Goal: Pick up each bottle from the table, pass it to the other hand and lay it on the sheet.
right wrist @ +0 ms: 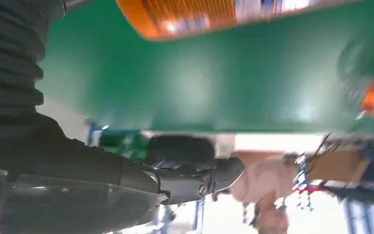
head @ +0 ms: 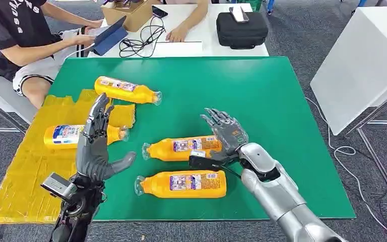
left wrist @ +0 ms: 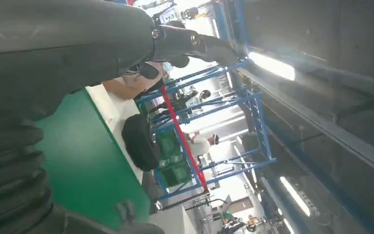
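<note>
Four orange bottles [head: 184,184] lie on the green surface [head: 262,91], one on the yellow sheet [head: 20,166] at its left edge; the left hand [head: 94,143] and right hand [head: 227,133] hover empty, fingers spread.

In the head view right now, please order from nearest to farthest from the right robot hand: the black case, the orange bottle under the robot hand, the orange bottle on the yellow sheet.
From the right robot hand:
1. Orange plastic bottle, directly beneath it.
2. Orange plastic bottle on the yellow sheet, far left.
3. Black zipped case, on the white table behind.
</note>
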{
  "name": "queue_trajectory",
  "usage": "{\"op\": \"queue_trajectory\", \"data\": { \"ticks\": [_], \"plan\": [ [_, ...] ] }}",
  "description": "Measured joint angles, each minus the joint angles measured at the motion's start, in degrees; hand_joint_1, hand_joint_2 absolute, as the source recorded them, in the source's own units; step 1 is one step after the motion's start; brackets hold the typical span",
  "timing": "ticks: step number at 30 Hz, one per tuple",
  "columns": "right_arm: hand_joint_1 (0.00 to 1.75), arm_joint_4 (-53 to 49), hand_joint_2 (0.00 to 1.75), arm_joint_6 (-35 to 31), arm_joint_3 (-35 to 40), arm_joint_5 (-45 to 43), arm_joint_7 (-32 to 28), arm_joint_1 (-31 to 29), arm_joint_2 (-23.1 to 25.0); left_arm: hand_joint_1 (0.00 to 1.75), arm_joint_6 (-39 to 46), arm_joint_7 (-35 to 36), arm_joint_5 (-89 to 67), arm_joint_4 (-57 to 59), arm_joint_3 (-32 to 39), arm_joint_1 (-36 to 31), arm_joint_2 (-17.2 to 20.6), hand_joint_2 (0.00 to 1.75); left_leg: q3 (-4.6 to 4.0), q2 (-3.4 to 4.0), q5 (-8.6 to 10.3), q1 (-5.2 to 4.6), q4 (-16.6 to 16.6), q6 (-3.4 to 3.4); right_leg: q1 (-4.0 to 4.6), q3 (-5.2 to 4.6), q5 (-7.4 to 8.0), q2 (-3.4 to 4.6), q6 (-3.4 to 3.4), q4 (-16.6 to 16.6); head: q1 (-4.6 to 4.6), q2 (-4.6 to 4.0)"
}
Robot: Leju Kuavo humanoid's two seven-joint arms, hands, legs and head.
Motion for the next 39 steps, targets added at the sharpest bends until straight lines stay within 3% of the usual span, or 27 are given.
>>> {"op": "queue_trajectory", "data": {
  "ticks": [6,18,39],
  "plan": [
    [0.0,3.13,1.75,-1.65,-1.33,-0.48,1.77,-3.31,2.54,0.0,-0.46,0.02,-0.24,0.0,0.02,0.13,-0.55,1.75,0.02,0.0,0.02,0.0,0.0,0.01,0.0,0.01,0.01,0.0,0.0,0.0,0.0,0.0],
    [0.0,14.32,1.75,6.33,-2.12,-0.85,4.92,-7.73,6.78,0.0,-1.07,0.28,-0.22,0.0,0.2,0.07,-1.4,1.75,0.02,-0.01,0.02,0.0,0.0,0.01,0.01,0.0,0.0,0.0,0.0,0.0,0.0,0.0],
    [0.0,24.88,1.75,15.51,-2.12,-4.48,2.21,-11.14,8.81,0.0,-0.55,0.57,0.72,0.33,0.22,-1.72,-1.58,1.75,0.09,0.0,0.03,0.0,0.01,0.0,0.01,0.05,0.01,0.0,0.0,0.01,0.0,0.0]
  ]
}}
